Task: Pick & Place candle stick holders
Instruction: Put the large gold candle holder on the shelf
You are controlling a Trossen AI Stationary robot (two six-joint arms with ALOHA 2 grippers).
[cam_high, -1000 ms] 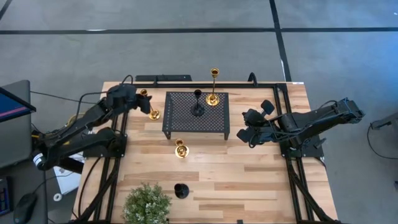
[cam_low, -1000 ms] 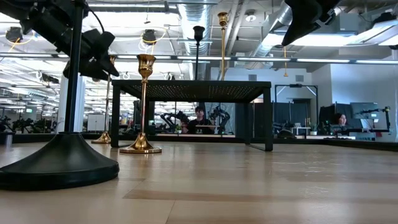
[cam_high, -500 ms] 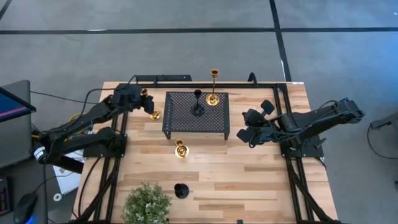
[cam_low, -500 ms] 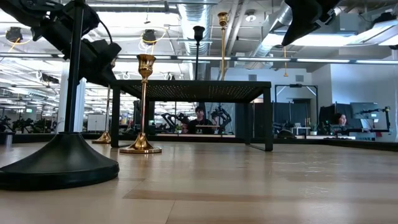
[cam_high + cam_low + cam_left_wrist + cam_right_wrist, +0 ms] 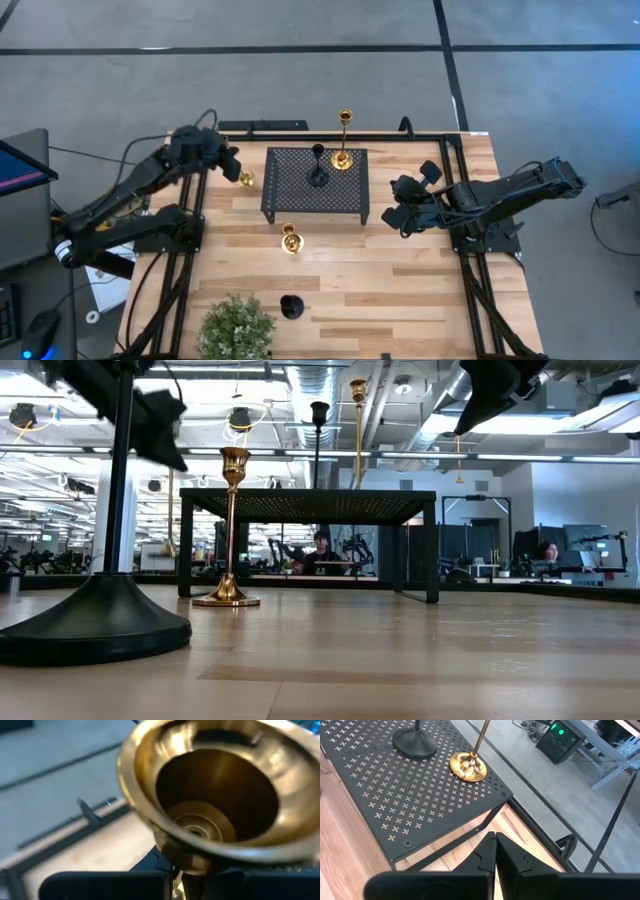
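**Left hand grips a gold holder above the counter; some parts are hard to see**

The left hand [image 5: 228, 163] is over the far left part of the counter [image 5: 420, 280], just beside the left edge of the black stand [image 5: 314, 200]. It is closed on a tall gold holder [image 5: 245, 178]. In the low view this holder's base [image 5: 170, 547] hangs above the counter, not touching it, and its upper part is hidden behind the blurred dark hand [image 5: 155, 422]. In the left wrist view the cup of the holder [image 5: 220, 795] fills the upper right of the picture, and the stem below it goes down between the dark fingers [image 5: 107, 885]; the base cannot be seen there.

On the stand are two holders: a black one [image 5: 318, 168] and a second tall gold one [image 5: 343, 140], near each other at the far side. In the right wrist view only their bases show, the tops are cut off.

A short gold holder [image 5: 290, 239] stands on the counter just in front of the stand. Another black holder [image 5: 291, 306] stands near the front edge, beside the plant [image 5: 237, 329]. In the low view it is very close and its top is cut off.

The right hand [image 5: 398, 201] waits in the air to the right of the stand, its fingers [image 5: 507, 857] pressed together with nothing between.
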